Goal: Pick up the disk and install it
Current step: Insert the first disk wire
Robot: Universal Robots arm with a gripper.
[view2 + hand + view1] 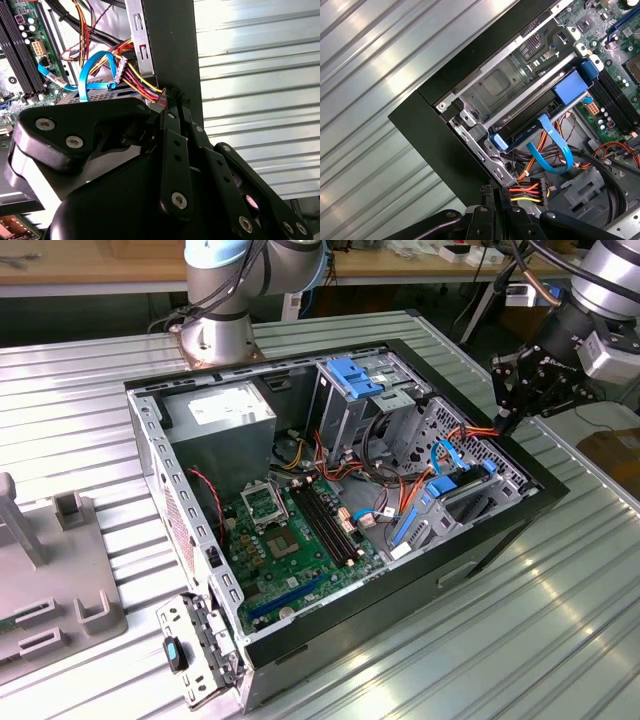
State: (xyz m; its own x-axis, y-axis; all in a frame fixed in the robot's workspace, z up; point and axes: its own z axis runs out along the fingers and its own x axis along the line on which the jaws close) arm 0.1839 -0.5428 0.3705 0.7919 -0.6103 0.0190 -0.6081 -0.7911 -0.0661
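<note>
A ribbed metal table (560,640) is carrying everything. An open computer case (480,540) is lying on its side across the middle. A grey fixture (60,590) is sitting at the exterior view's left edge, and the arm's base (215,340) is standing behind the case.

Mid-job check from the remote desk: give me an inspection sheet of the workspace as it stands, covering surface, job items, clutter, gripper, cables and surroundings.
Surface: ribbed metal table carrying an open computer case.
Job's things: the disk, grey metal in a blue carrier, sits in the bay at the case's edge on the exterior view's right.
Clutter: grey fixture blocks on the exterior view's left.
Gripper: the gripper hangs over the case's rim near the disk, closed at the tips, beside a multicoloured power connector.
Cables: blue flat cable loops by the disk; orange and red leads run beside the motherboard.
Surroundings: wooden benches behind.
</note>
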